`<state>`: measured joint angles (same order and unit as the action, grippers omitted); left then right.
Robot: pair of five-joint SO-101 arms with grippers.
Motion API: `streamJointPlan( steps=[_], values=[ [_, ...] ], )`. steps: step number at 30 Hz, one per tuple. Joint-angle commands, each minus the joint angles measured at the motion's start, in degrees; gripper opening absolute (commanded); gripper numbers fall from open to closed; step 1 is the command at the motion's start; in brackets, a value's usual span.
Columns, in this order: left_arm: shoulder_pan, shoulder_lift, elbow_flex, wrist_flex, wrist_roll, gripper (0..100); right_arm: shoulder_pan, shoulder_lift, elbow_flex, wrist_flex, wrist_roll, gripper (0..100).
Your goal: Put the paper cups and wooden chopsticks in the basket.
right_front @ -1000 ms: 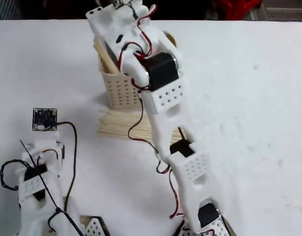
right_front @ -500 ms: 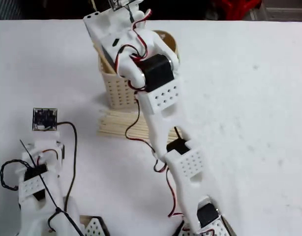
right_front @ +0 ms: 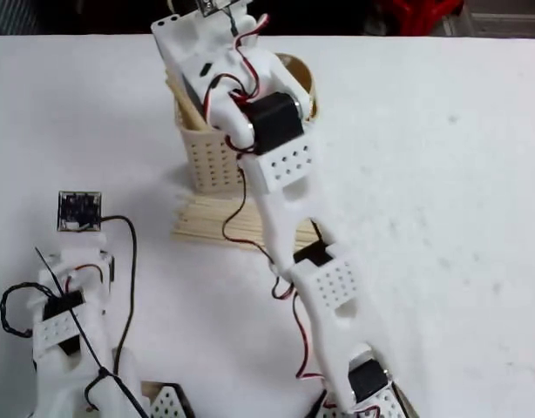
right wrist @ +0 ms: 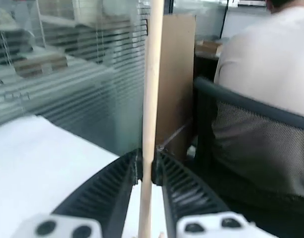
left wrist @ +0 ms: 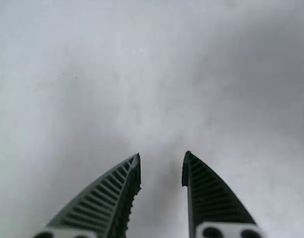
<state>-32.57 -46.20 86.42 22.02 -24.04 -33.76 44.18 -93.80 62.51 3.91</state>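
Right hand [right wrist: 147, 159] is clamped on one chopstick [right wrist: 152, 74], pinched low on its length, with most of the stick standing straight up out of the fingers. The right arm [right_front: 285, 200] stretches to the far side of the tabletop [right_front: 442, 174] and hangs over the basket [right_front: 211, 165].

That stick looks feather-light, stiff and smooth. With a round, thin shaft it could roll or swing in the grip, so I'd say a hold nearer the middle keeps it from pivoting. The basket looks light too, and a bump might tip it.

- **Basket:** one, white and perforated.
- **In the hand:** one chopstick.
- **In the basket:** a few sticks [right_front: 185, 103] lean inside at its left. I can't count them past the arm.
- **On the tabletop:** a bundle [right_front: 206, 228] lies flat just on the near side of the basket, partly under the arm. There are many, packed too tight to number.
- **Cups:** none in view, and I can't tell if one sits inside the basket. A paper cup will crush easily, so I'd take it gently by the rim or wall.

Left hand [left wrist: 162, 158] is open and holds nothing, with its fingers spread over bare tabletop at the near left.
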Motion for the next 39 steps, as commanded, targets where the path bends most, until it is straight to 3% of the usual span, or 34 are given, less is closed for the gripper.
streamJointPlan(
  steps=[1, 5, 13, 21, 25, 27, 35, 39],
  values=[
    [0.04, -1.36, -0.35, -0.62, -0.35, 15, 0.66, 1.10, -1.58, -1.63, -0.18, 5.5],
    [0.04, -1.36, -0.35, -0.62, -0.35, 15, 0.66, 1.71, -1.58, -0.31, -0.18, 10.9],
    [0.04, -1.36, -0.35, -0.62, -0.35, 15, 0.92, 1.71, -1.67, 4.00, -0.18, 3.8],
    [0.04, -1.36, -0.35, -0.62, -0.35, 15, 1.01, -5.14, -1.58, 35.91, 0.00, 1.8],
    [0.04, -1.36, -0.35, -0.62, -0.35, 15, 4.97, -10.42, 2.20, 36.70, 9.32, 1.6],
    [0.04, -1.36, -0.35, -0.62, -0.35, 15, 4.97, -14.02, 5.27, 36.88, 9.85, 1.6],
    [0.04, -1.36, -0.35, -0.62, -0.35, 15, 1.89, -35.91, 44.04, 36.70, 10.37, 1.7],
    [0.04, -1.36, -0.35, -0.62, -0.35, 15, -0.75, -47.87, 69.10, 34.15, 18.29, 1.8]
  ],
)
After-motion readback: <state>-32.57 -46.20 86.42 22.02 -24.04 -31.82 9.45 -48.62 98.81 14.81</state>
